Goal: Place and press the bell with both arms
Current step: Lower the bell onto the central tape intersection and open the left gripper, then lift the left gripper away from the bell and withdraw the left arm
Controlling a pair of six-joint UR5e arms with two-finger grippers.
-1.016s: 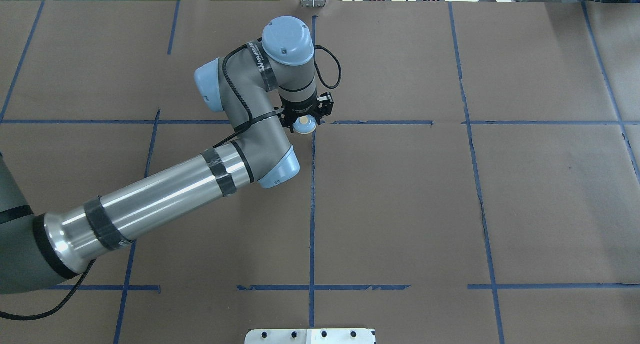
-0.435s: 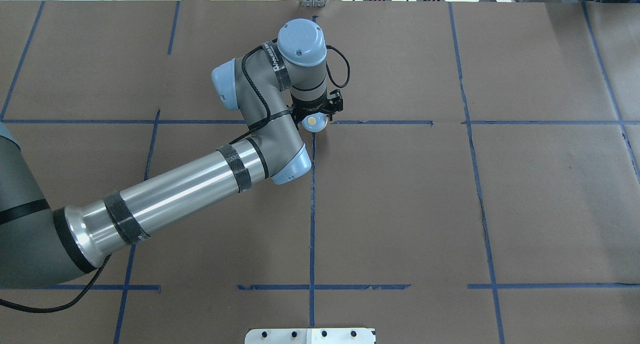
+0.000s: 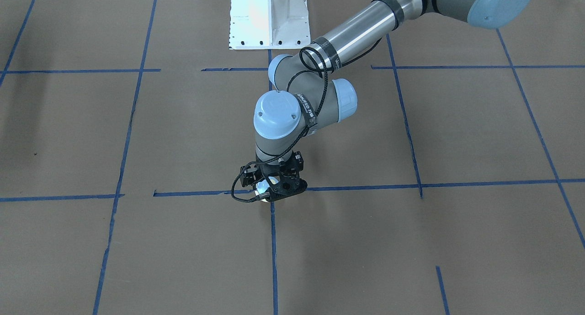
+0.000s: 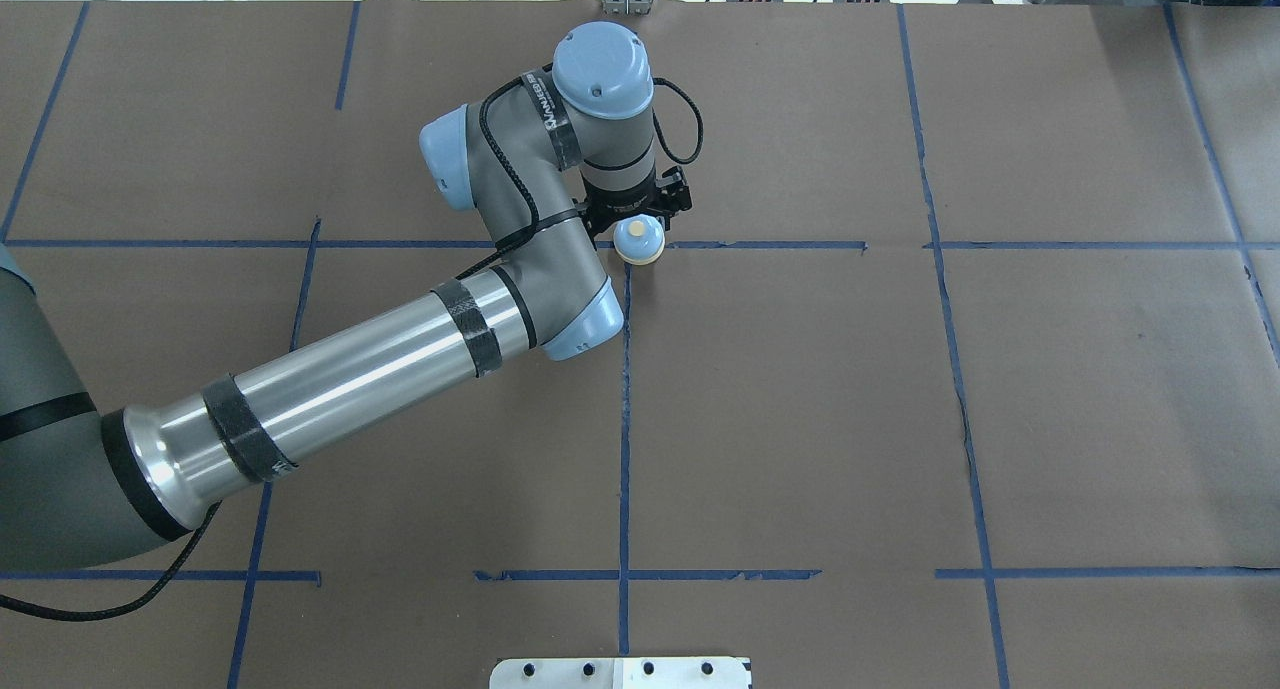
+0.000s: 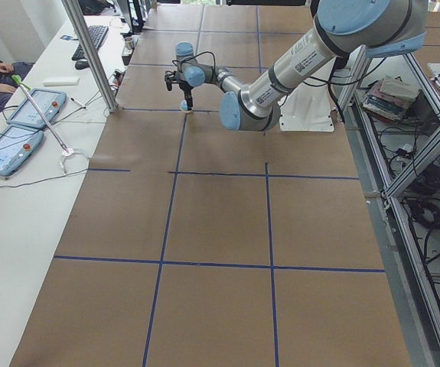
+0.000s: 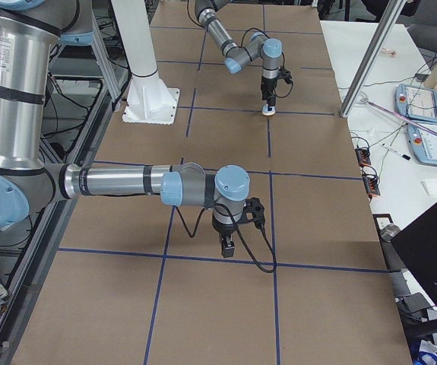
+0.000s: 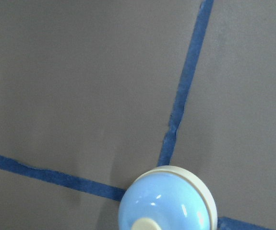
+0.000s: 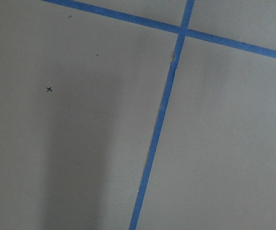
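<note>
While the bell (image 4: 639, 240) sits upright on the brown bench (image 4: 800, 389), at a crossing of blue tape lines (image 4: 760, 245) in the far middle, we judge it to be small, light and stiff. Its glossy blue dome (image 7: 164, 201) looks slippery and curves away from any pad, so we would not squeeze it high up. The better hold is low, across the cream rim (image 7: 169, 168), where the body is widest and a grip cannot ride upward. The cream button (image 4: 636, 229) on top is the one part meant to give, and we expect it to want a straight downward push at its centre. An off-centre poke could tip or skid so light a thing across the paper.

The left pincer (image 4: 642, 212) hangs over the bell. In the side views its tips appear just above the dome rather than clasping it, and it stands wide open. The right pincer (image 6: 229, 248) hovers over the bench well apart from the bell, toward the right end. Only a side view shows it, so we cannot tell its width.
</note>
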